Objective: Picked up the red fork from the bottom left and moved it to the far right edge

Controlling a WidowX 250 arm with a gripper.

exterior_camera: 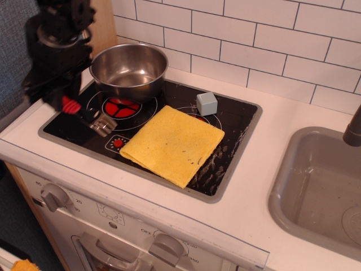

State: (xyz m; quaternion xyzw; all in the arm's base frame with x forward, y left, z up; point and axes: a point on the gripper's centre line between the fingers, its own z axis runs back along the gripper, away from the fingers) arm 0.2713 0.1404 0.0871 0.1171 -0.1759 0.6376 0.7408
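My gripper (63, 101) is shut on the red fork (71, 105) and holds it lifted above the front left of the black cooktop (237, 121). Only a bit of the red handle shows between the fingers; the silver tines (102, 125) stick out to the lower right, above the left burner. The strip of white countertop (268, 152) between the cooktop's grey rim and the grey sink (316, 186) lies far to the right.
A steel pot (130, 69) stands behind the left burner, just right of my arm. A yellow cloth (172, 144) covers the cooktop's middle. A small grey cube (206, 103) sits behind it. A dark faucet (353, 130) shows at the right edge.
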